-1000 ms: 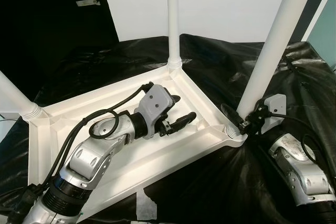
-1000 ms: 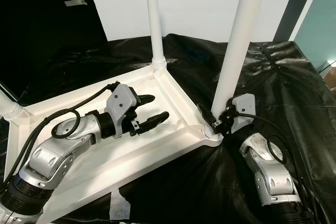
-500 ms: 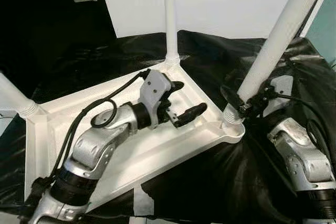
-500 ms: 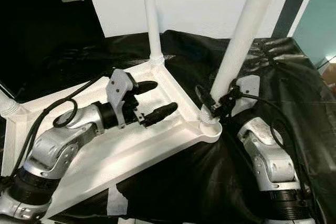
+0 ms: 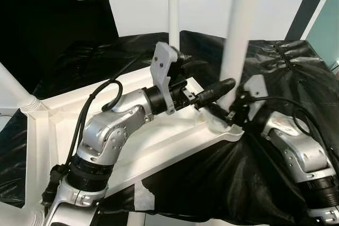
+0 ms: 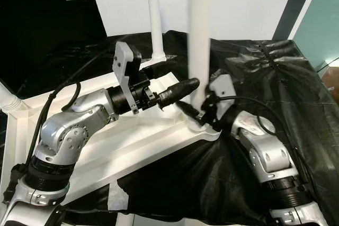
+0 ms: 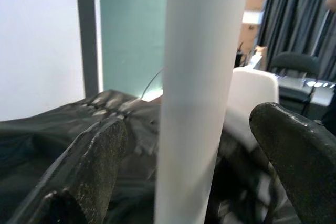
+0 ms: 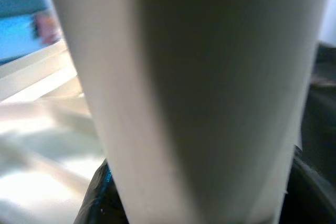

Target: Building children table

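Note:
The white table top lies upside down on a black sheet. Its near-right leg stands upright in the corner socket. My left gripper is open, reaching across the top with one finger on each side of this leg; in the left wrist view the leg stands between both fingers without touching them. My right gripper is shut on the leg just above the socket, and the leg looms very close in the right wrist view.
Another leg rises at the far corner and a third at the left corner. The black sheet is crumpled to the right. White tape sits at the front edge. A white wall stands behind.
The near-right leg has gone from leaning right to upright. My left gripper has swung right and up, so its fingers now straddle that leg. The right gripper stays at the leg's base.

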Robot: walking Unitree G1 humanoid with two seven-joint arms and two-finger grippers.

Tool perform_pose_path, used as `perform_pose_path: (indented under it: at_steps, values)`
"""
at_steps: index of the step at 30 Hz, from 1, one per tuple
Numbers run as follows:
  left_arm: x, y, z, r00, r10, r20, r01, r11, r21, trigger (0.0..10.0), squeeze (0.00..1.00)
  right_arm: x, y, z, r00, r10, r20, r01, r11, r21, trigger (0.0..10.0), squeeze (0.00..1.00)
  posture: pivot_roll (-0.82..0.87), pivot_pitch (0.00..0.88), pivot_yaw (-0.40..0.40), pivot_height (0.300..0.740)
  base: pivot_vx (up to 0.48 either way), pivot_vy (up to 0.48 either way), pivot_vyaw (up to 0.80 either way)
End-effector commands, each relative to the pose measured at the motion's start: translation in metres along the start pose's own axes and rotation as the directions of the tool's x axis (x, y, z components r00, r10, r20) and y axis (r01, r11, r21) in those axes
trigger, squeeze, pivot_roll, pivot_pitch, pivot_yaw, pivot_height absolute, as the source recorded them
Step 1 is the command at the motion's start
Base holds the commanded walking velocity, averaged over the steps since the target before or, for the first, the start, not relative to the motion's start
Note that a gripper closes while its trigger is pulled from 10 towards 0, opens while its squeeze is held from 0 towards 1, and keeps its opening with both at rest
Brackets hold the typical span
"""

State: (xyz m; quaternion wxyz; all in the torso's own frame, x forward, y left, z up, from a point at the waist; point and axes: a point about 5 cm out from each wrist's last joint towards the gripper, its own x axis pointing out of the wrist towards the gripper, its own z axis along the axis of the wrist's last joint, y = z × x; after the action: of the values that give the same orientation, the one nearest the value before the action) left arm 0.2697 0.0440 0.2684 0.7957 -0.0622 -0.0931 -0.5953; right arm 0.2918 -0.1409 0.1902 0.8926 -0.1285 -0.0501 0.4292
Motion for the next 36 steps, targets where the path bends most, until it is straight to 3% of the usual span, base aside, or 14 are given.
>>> perform_pose_path:
  at_steps: [1,11,18,20,21,22,23,28,36]
  values:
    - [0.001,-0.002,0.004,0.997,-0.078,-0.004,0.078,0.997,-0.005,10.0,0.0,0.004,0.002,0.0,0.999,0.046,-0.007,-0.046,0.999,-0.023,10.0,0.0,-0.04,0.0,-0.003,0.74,0.0,0.0,0.0]
    - [0.008,0.0,0.012,0.995,-0.095,0.009,0.095,0.995,0.024,10.0,0.0,0.01,0.016,-0.001,0.978,0.203,-0.04,-0.204,0.979,-0.025,10.0,0.0,-0.03,0.0,-0.007,0.74,0.0,0.0,0.0]
    - [0.003,0.002,0.028,0.986,-0.156,0.051,0.157,0.988,-0.006,10.0,0.0,0.0,0.026,0.002,0.934,0.354,-0.057,-0.354,0.935,0.008,10.0,0.0,-0.03,0.0,-0.004,0.74,0.0,0.0,0.0]
    - [0.0,0.002,0.03,0.983,-0.179,0.047,0.179,0.984,0.001,9.6,0.0,-0.004,0.026,0.002,0.923,0.378,-0.071,-0.379,0.925,0.004,10.0,0.0,-0.04,0.0,-0.003,0.74,0.0,0.0,0.0]
    - [-0.001,0.003,0.031,0.982,-0.185,0.042,0.185,0.983,0.005,4.3,0.0,-0.005,0.025,0.001,0.92,0.383,-0.079,-0.384,0.923,-0.001,10.0,0.0,-0.04,0.0,-0.003,0.74,0.0,0.0,0.0]
    - [-0.001,0.003,0.031,0.982,-0.185,0.042,0.185,0.983,0.005,4.3,0.0,-0.005,0.025,0.001,0.92,0.383,-0.079,-0.384,0.923,-0.001,10.0,0.0,-0.04,0.0,-0.003,0.74,0.0,0.0,0.0]
    - [-0.002,0.003,0.032,0.98,-0.197,0.035,0.196,0.98,0.011,0.0,0.0,-0.006,0.024,0.001,0.916,0.39,-0.091,-0.392,0.92,-0.008,10.0,0.0,-0.04,0.0,-0.002,0.74,0.0,0.0,0.0]
    - [-0.003,0.0,0.035,0.973,-0.224,0.051,0.224,0.975,0.009,0.0,0.0,-0.005,0.02,0.002,0.918,0.386,-0.095,-0.389,0.921,-0.018,10.0,0.0,-0.04,0.0,0.002,0.74,0.0,0.0,0.0]
    - [0.0,0.004,0.037,0.983,-0.178,0.045,0.176,0.984,0.039,0.0,0.0,-0.005,0.016,0.006,0.928,0.362,-0.085,-0.365,0.931,-0.02,10.0,0.0,-0.04,0.0,-0.002,0.74,0.0,0.0,0.0]
